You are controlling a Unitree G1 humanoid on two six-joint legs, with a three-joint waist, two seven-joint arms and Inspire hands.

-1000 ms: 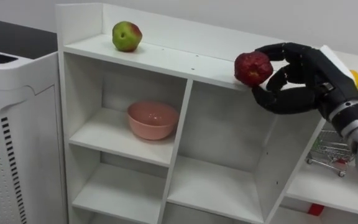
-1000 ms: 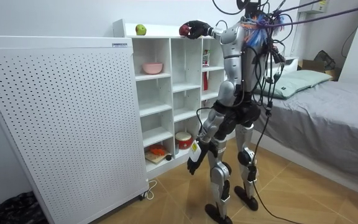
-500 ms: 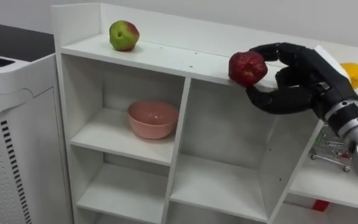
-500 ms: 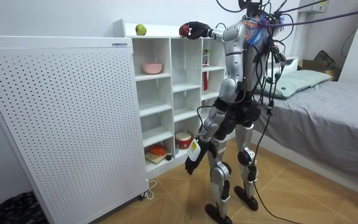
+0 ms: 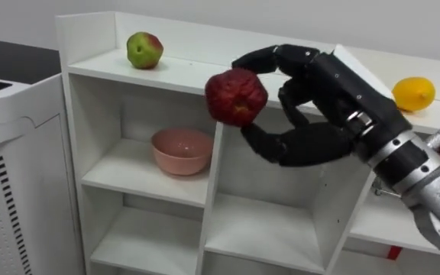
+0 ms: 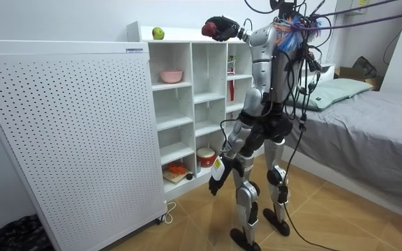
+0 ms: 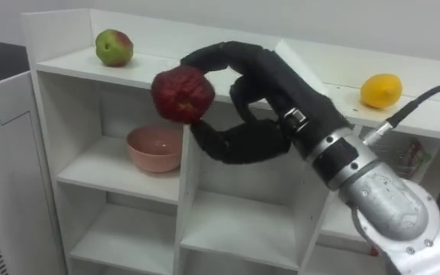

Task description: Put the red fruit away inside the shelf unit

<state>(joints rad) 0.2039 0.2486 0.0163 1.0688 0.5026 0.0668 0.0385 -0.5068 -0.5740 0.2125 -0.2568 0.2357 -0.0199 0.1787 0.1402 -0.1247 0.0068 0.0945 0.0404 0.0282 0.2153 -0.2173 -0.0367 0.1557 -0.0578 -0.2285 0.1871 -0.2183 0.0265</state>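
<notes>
Since a second ago my right hand [image 5: 323,95] has lifted and swung left with the red apple [image 5: 236,96]. Back then the fruit sat level with the front lip of the closet's [image 5: 170,74] top shelf, further right. Now it hangs in the air, clear of that lip, in front of the upright that parts the left column from the middle one.

My fingers [image 5: 270,57] arch over the top of the apple and my thumb reaches in beneath it, so the fruit is pinched between them. The palm is turned to the left. My wrist and forearm run off to the lower right.

On the top shelf the green apple [image 5: 144,50] rests at the far left, near the raised side wall. The lemon [image 5: 413,93] lies at the right, beyond my wrist. A pink bowl [image 5: 182,150] stands in the upper left compartment, below the held apple and a little to its left.

From the room view I stand upright, facing the closet, with my right arm raised to the height of its top. My left hand [image 6: 213,186] hangs low by my thigh. A white perforated panel [image 6: 61,139] stands against the closet on the room view's left. The small label [image 6: 137,49] at its top edge is too small to read.
</notes>
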